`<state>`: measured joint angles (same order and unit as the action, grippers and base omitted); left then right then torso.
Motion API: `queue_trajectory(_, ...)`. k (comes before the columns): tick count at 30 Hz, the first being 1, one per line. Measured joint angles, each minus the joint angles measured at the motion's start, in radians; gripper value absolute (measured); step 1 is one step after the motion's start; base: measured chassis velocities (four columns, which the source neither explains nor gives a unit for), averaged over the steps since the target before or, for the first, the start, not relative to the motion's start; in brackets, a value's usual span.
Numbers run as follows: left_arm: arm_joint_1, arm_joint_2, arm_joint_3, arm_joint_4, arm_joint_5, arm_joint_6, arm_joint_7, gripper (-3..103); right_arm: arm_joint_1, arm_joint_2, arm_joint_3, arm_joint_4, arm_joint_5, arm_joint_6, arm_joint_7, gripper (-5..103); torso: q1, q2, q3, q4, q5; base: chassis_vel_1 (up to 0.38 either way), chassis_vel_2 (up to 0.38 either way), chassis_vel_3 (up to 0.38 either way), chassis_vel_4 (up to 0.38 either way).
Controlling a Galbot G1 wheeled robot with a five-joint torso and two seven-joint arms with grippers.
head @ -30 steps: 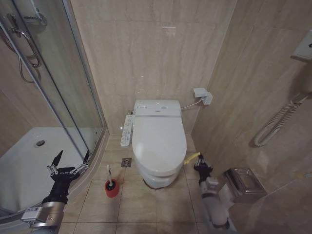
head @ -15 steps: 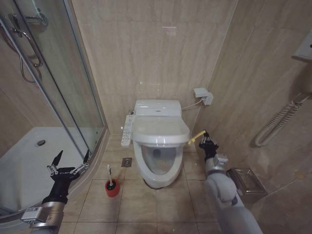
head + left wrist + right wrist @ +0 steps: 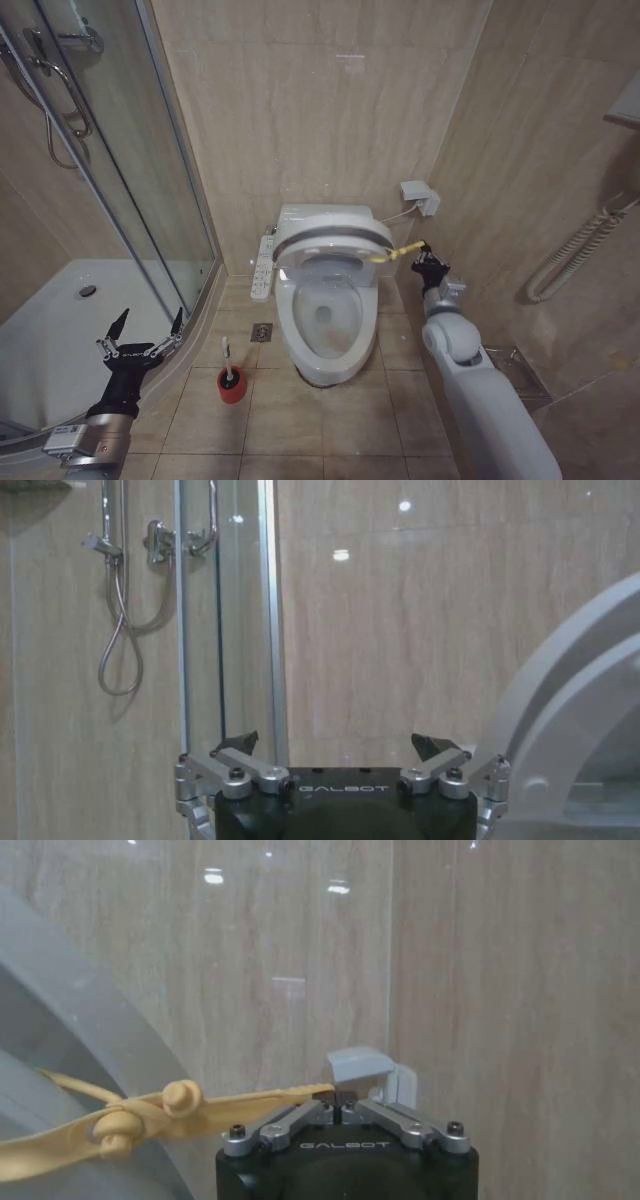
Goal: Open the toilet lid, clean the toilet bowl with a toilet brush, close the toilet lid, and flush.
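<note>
Right gripper, head view: our right gripper (image 3: 424, 262) sits just right of the bowl (image 3: 325, 330), pressed together on the yellow strap (image 3: 398, 252), higher than a second ago.
Lid, head view: a second ago the lid (image 3: 330, 240) lay flat over the bowl; half a second ago it was partly raised; now we have it tipped well up toward the tank, though not yet resting back.
Bowl, head view: its basin and drain hole are now uncovered.
Brush, head view: the brush (image 3: 228, 366) stands in its red cup on the floor just left of the bowl, untouched.
Left gripper, head view: our left gripper (image 3: 139, 333) hangs spread, well left of the bowl near the shower tray (image 3: 50, 330), where it was before.
Left wrist view: fingers (image 3: 236, 744) wide apart, holding nothing; the lid's edge curves up beside them.
Right wrist view: fingertips closed on the strap's end, its knot near the lid's rim.
Meaning: we judge the opening step nearly done; brushing comes next.
</note>
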<state>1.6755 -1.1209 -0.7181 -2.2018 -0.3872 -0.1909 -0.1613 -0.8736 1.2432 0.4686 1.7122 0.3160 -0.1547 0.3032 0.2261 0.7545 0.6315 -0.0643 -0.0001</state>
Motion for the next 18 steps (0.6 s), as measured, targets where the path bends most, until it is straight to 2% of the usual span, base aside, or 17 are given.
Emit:
queue_trajectory(7, 0.0, 0.0, 0.0, 0.0, 0.0, 0.0, 0.0, 100, 0.16, 0.011, -0.072, -0.079, -0.008, -0.019, 0.018, 0, 0.0, 0.0, 0.0, -0.0005, -0.0001, 0.0, 0.0, 0.0, 0.0)
queue_trajectory(18, 0.0, 0.0, 0.0, 0.0, 0.0, 0.0, 0.0, 100, 0.328, 0.046, -0.149, -0.247, -0.016, -0.015, 0.023, 0, 0.0, 0.0, 0.0, 0.0002, 0.0, 0.0, 0.0, 0.0, 0.0)
